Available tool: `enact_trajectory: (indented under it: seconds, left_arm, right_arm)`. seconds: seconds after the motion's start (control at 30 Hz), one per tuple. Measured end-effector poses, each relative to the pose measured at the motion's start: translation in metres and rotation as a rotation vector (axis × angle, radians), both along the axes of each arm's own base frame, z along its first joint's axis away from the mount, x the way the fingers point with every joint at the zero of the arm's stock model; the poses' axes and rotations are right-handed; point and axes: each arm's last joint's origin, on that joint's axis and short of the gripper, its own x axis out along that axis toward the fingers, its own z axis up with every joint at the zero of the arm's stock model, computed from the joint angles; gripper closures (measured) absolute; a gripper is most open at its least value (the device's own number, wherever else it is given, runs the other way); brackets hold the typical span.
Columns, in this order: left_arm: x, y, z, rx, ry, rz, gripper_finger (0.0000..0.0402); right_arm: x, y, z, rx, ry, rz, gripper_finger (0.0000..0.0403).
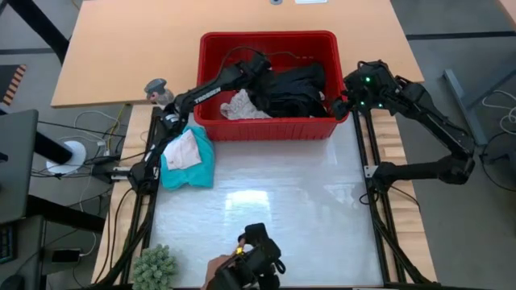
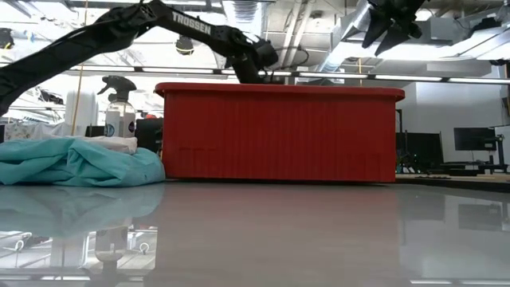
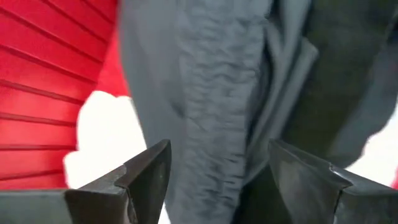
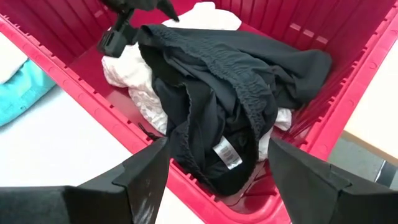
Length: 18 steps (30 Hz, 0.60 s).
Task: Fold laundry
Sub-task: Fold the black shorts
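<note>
Both jaws open | red basket (image 1: 278,129): black shorts (image 1: 294,89), white garments (image 1: 242,106) | teal garment (image 1: 193,161) outside

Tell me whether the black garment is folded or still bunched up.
Bunched up: the black garment lies crumpled in the red basket, waistband twisted, over white garments.

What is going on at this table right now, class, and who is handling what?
A two-armed robot is sorting laundry. The left pincer reaches into the red basket, open right over the black garment, which lies there on white pieces. The right pincer hangs open at the basket's right end, holding nothing. A teal garment with a white piece on it lies on the table left of the basket. Nothing looks folded yet.
</note>
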Motion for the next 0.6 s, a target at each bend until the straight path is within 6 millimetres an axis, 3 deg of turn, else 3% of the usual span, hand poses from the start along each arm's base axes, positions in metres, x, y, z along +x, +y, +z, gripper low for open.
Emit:
enact_trajectory:
  seconds: [0.23,0.33,0.43,0.57,0.6]
  left_arm:
    - [-0.004,0.002,-0.016,-0.014,0.059,-0.016,0.0148]
    - [-0.007,0.002,-0.027,0.002,0.13,0.007,0.0171]
    - [-0.01,0.003,-0.029,0.048,0.198,0.038,0.023]
    - [-0.014,0.007,-0.026,0.09,0.231,0.088,0.0365]
    - [-0.015,0.008,-0.025,0.092,0.236,0.106,0.0381]
  right_arm:
    - [0.0,0.0,0.0,-0.002,0.0,0.001,0.0106]
    - [0.0,0.0,0.0,-0.001,0.0,0.0,0.0106]
    - [0.0,0.0,0.0,0.001,0.003,0.0,0.0106]
    - [0.002,-0.001,-0.001,-0.001,0.001,0.0,0.0106]
    - [0.002,-0.002,-0.001,0.0,0.002,0.0,0.0106]
